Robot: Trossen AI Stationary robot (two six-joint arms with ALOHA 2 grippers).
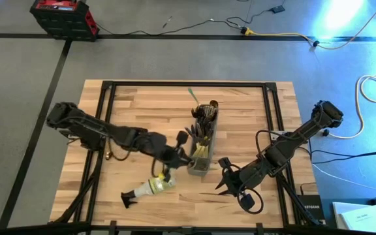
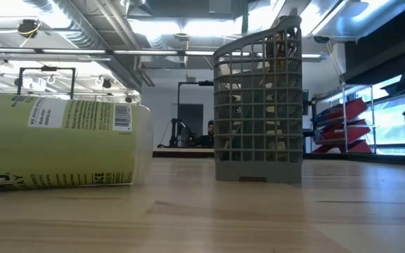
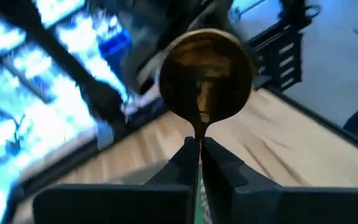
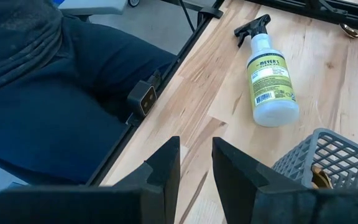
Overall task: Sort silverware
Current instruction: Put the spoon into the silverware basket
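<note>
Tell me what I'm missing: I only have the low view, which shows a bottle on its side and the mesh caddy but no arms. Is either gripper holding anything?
Observer: Yes. The left gripper is shut on the neck of a gold spoon.
Operator: Where is that gripper?
Observer: From above, it is on the left side of the caddy, by its near end.
Operator: And the right one?
Observer: The right gripper is open and empty, on the caddy's other side. Its camera looks toward the bottle.
</note>
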